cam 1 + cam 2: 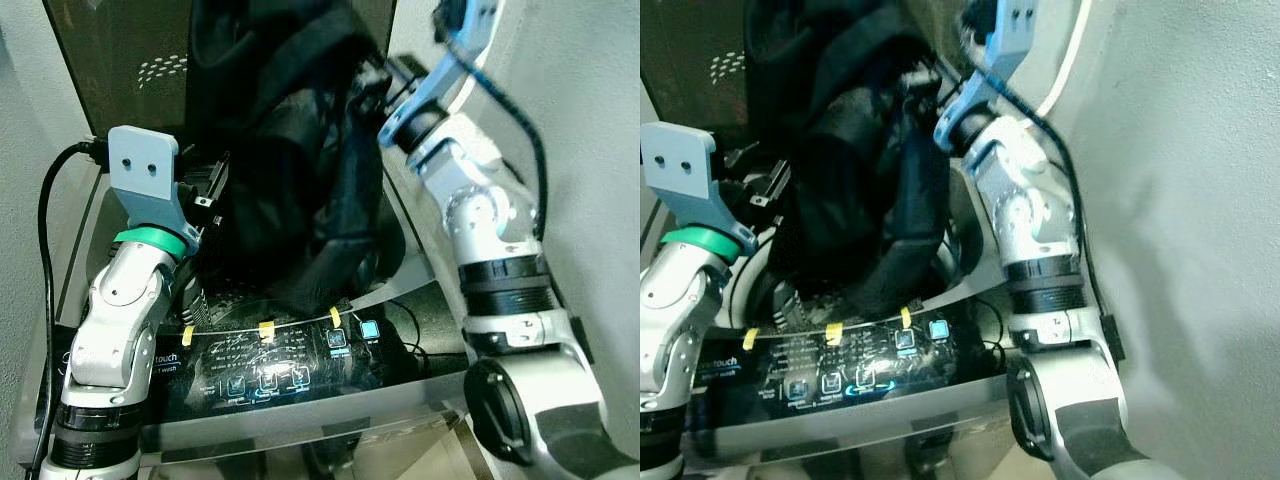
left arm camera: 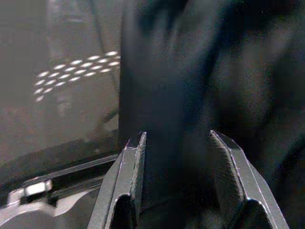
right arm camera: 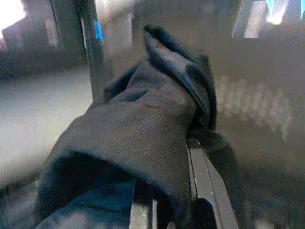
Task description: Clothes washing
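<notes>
A big dark garment [image 1: 300, 150] hangs bunched over the open top-loading washer, its lower end down in the drum opening [image 1: 330, 290]. My right gripper [image 1: 385, 85] is high at the back right, shut on the top of the garment [image 3: 143, 124], whose cloth drapes over the fingers [image 3: 202, 176]. At the garment's left side sits my left gripper [image 1: 215, 195]. Its two fingers [image 2: 136, 162] stand apart in the left wrist view, with a fold of the dark cloth [image 2: 176, 119] between them, so that gripper [image 2: 176, 162] is open.
The washer's dark lid [image 1: 120, 60] stands raised behind the garment. The control panel [image 1: 290, 370] with yellow tape marks [image 1: 266, 330] runs along the front edge. A grey wall [image 1: 590, 120] is close on the right. A black cable [image 1: 45, 200] loops by my left arm.
</notes>
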`<state>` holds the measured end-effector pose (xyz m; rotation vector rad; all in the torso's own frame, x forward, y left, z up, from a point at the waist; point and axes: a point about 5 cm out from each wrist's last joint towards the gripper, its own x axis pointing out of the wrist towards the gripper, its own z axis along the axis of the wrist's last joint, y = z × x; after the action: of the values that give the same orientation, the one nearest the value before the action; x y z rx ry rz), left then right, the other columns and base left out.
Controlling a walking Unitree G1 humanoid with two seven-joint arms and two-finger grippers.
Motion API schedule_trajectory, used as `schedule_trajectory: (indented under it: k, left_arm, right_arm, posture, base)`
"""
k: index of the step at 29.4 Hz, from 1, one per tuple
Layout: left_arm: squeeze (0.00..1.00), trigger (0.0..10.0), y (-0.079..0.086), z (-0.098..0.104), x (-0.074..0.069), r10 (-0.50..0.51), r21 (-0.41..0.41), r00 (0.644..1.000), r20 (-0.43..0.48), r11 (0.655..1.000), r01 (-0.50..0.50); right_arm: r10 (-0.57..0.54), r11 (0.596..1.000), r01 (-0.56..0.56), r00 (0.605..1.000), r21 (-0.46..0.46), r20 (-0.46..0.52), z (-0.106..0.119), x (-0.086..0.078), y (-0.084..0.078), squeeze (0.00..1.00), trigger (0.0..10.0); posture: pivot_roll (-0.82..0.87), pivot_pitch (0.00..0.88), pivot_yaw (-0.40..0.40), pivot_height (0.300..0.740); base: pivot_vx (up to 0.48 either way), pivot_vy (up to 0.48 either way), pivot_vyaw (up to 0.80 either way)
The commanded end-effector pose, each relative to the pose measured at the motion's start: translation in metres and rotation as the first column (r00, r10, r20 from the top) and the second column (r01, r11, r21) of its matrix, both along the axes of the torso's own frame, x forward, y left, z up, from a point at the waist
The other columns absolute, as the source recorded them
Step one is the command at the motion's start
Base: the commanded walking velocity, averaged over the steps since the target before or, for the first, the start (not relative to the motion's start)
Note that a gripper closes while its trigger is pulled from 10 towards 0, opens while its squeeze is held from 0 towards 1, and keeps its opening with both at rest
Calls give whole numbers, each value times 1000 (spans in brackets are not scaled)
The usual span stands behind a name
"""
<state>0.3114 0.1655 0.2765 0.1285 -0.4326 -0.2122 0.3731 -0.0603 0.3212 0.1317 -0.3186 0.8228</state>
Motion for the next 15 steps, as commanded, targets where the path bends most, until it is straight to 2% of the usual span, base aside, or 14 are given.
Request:
schedule_trajectory:
  k: [1, 3, 4, 5, 7, 9, 12, 15]
  left_arm:
    - [0, 10000, -5, 2, -2, -42, 45, 999, 9, 998, 41]
    - [0, 10000, -11, 1, -1, -84, 157, 996, -35, 984, 88]
    - [0, 10000, -12, 0, -1, -86, 188, 995, -50, 978, 94]
    - [0, 10000, -14, -1, 0, -90, 218, 993, -79, 970, 105]
    - [0, 10000, -15, -2, 0, -90, 230, 991, -96, 967, 110]
    - [0, 10000, -19, -2, -2, -118, 241, 983, -138, 959, 148]
    - [0, 10000, -19, -4, -5, -149, 247, 951, -270, 944, 218]
    - [0, 10000, -17, -2, -6, -147, 236, 935, -322, 944, 230]
  right_arm:
    - [7, 988, -21, 996, -152, -92, -31, 3, 7, 0, 10000]
    - [-106, 925, 30, 977, -378, -183, -79, 10, 5, 0, 10000]
    - [-146, 903, 51, 971, -426, -192, -88, 12, 3, 0, 10000]
    - [-202, 895, 99, 959, -434, -197, -94, 15, -1, 0, 10000]
    - [-232, 897, 129, 952, -424, -200, -95, 17, -3, 0, 10000]
    - [-279, 919, 194, 935, -344, -219, -92, 21, -6, 0, 10000]
    - [-307, 935, 248, 922, -253, -234, -84, 25, -8, 0, 10000]
    - [-308, 940, 256, 921, -226, -237, -80, 26, -9, 0, 10000]
  posture:
    - [170, 34, 18, 740]
    - [155, 35, 45, 740]
    - [155, 35, 45, 740]
    - [161, 35, 43, 740]
    - [161, 35, 43, 740]
    - [161, 35, 43, 740]
    - [166, 36, 40, 740]
    - [166, 36, 40, 740]
  base:
    - [0, 0, 0]
    - [0, 0, 0]
    - [0, 0, 0]
    - [0, 0, 0]
    - [0, 0, 0]
    - [0, 0, 0]
    - [0, 0, 0]
    - [0, 0, 0]
